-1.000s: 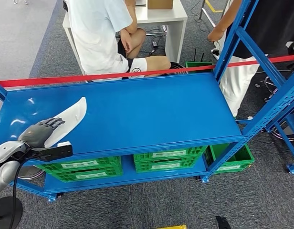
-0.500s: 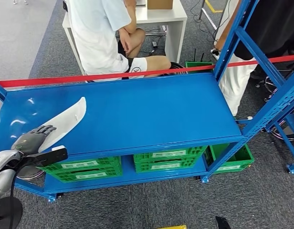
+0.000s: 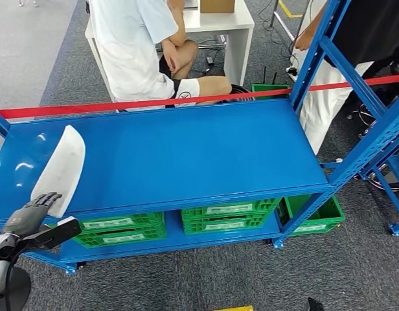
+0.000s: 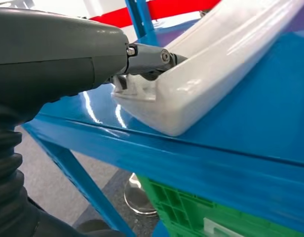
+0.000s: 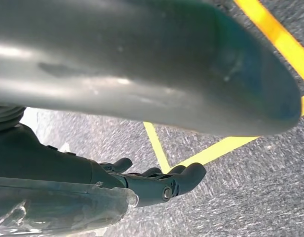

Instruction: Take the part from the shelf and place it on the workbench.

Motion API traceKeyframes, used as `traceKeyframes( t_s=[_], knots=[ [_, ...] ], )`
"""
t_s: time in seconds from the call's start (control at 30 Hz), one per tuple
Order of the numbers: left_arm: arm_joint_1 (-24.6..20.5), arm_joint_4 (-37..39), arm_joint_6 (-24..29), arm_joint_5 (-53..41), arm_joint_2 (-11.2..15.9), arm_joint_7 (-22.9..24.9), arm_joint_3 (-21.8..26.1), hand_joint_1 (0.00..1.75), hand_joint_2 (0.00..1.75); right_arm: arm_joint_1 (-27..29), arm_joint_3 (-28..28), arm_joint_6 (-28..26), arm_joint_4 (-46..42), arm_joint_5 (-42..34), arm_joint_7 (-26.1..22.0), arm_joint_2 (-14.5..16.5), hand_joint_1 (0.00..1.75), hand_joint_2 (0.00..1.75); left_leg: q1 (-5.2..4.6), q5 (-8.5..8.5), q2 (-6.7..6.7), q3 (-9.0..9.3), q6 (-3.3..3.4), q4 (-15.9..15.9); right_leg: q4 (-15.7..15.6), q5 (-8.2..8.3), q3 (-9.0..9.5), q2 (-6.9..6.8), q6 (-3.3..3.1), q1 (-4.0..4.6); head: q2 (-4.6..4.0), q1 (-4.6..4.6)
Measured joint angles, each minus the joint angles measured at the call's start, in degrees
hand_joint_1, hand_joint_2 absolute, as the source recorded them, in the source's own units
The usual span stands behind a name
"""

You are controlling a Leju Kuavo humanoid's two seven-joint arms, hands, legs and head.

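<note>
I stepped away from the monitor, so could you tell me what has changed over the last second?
The left hand, gripping the white part, drew back toward the shelf's front edge and swung the part's far end round, tipping it up. The green bins stayed put.

Left hand [image 3: 28, 214] grips white part [image 3: 59, 170] at blue shelf [image 3: 188, 155] front edge.

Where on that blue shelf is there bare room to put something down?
Most of the blue shelf top is bare, from the white part across to the right upright. The crowded spot is the left front corner, where the left hand grips the part.
</note>
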Motion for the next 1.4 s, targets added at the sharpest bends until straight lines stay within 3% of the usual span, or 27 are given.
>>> traceKeyframes(
  t_s=[0.5,1.4],
  knots=[
    [-0.55,0.2,0.82,-3.1,-1.92,-0.03,1.17,0.0,1.75,-0.44,-2.7,0.01,-0.33,-0.41,-0.09,0.0,0.0,0.0,0.0,0.01,-0.01,0.01,0.0,0.0,0.0,0.01,0.0,-0.01,0.0,0.0,0.0,0.01],
    [-1.92,1.15,0.81,-3.17,-2.36,-0.2,1.16,0.0,1.75,-0.48,-2.89,0.06,-0.42,-0.34,-0.2,-0.01,0.0,0.0,0.0,0.01,-0.01,0.0,0.0,0.0,0.0,0.0,-0.01,-0.01,0.0,0.0,0.0,0.0]
  ],
)
